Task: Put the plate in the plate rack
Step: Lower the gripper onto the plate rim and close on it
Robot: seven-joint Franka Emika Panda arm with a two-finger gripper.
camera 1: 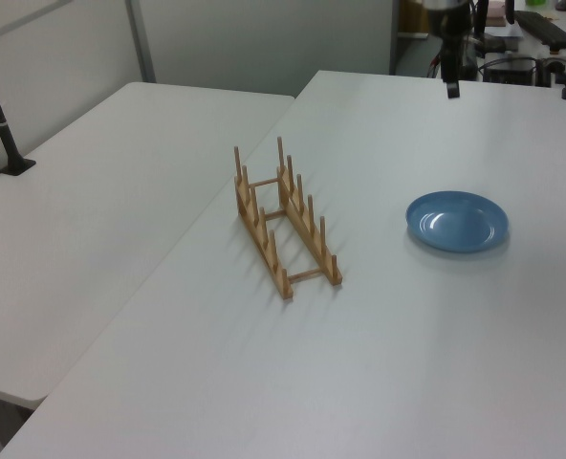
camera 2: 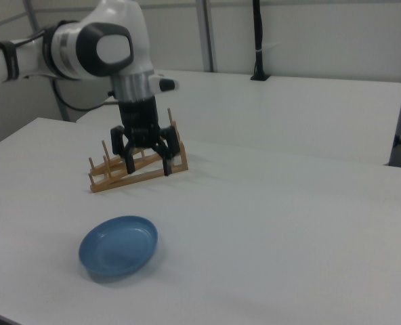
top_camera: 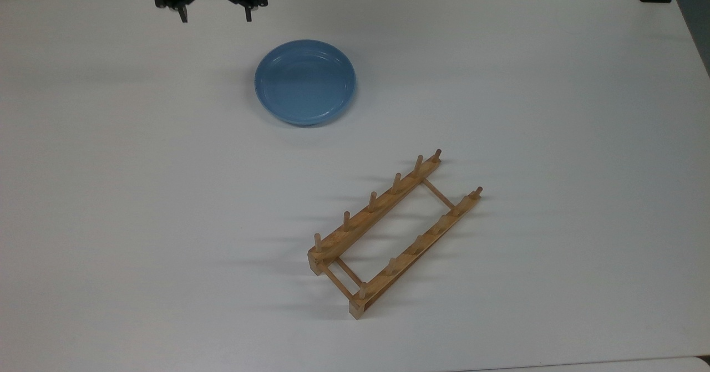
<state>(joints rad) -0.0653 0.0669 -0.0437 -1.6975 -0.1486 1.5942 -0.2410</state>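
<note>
The light-blue plate [top_camera: 305,81] lies flat on the white table [top_camera: 111,194], well apart from the wooden plate rack [top_camera: 392,233], which stands empty, nearer the camera and toward the top view's right. The gripper [top_camera: 214,10] hangs above the far edge of the table, off to the top view's left of the plate, its fingers [camera 2: 167,162] spread wide with nothing between them. In the right view the gripper [camera 2: 146,161] points down in front of the rack, with the plate near the camera.
</note>
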